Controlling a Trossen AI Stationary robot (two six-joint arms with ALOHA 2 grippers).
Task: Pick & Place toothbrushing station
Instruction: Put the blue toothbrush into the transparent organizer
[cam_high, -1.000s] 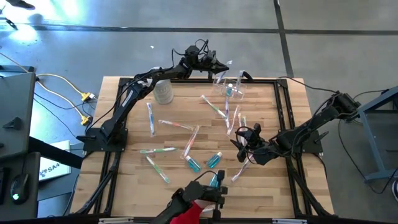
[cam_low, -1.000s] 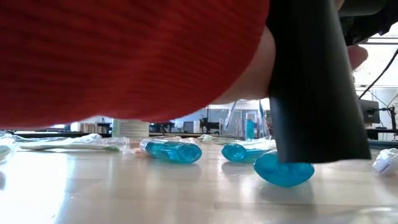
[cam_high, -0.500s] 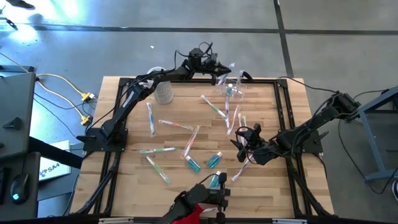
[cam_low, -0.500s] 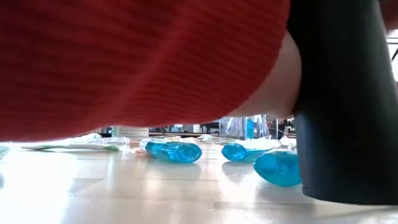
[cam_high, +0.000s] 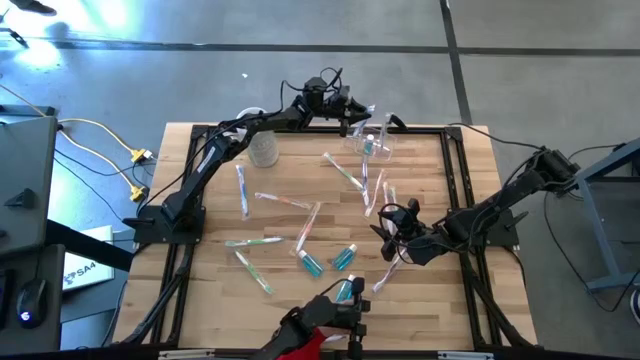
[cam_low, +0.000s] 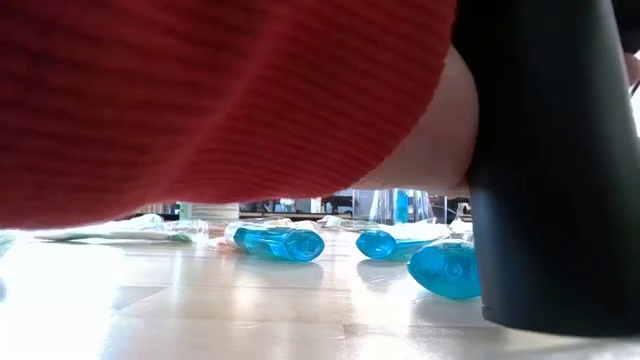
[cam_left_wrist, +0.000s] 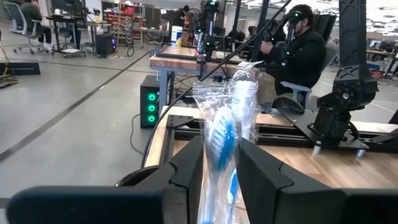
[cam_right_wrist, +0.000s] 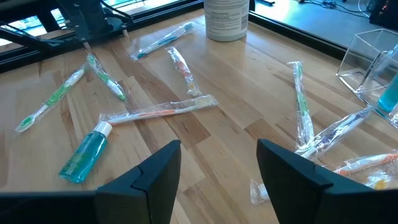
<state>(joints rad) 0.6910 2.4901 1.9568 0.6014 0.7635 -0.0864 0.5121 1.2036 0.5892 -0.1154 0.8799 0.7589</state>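
The toothbrushing station, a clear box (cam_high: 376, 143) with a blue bottle standing in it, rests on its base at the table's far edge, right of centre. It also shows in the right wrist view (cam_right_wrist: 372, 57) and the low view (cam_low: 385, 205). My left gripper (cam_high: 349, 111) hovers just left of the box, opening around a wrapped blue toothbrush (cam_left_wrist: 221, 134). My right gripper (cam_high: 384, 228) is open and empty above the table's right middle (cam_right_wrist: 217, 168). My left gripper is parting its two fingers around the wrapped toothbrush, on the handle below the bristle head (cam_left_wrist: 219, 163). In the left wrist view the bristle end sticks out beyond the fingertips. The brush is lifted clear of the table, its free end (cam_high: 368, 106) toward the clear box.
A whitish cylindrical container (cam_high: 264, 148) stands at the far left. Several wrapped toothbrushes (cam_high: 283, 201) and blue bottles (cam_high: 345, 257) lie across the middle. A person's red sleeve with a dark hand-held tool (cam_high: 326, 314) is at the near edge and fills the low view (cam_low: 200, 100).
My left gripper has hardly moved beside the clear box, with the wrapped toothbrush still between its fingers. The person's red sleeve and dark tool at the near edge have shifted in front of the low camera.
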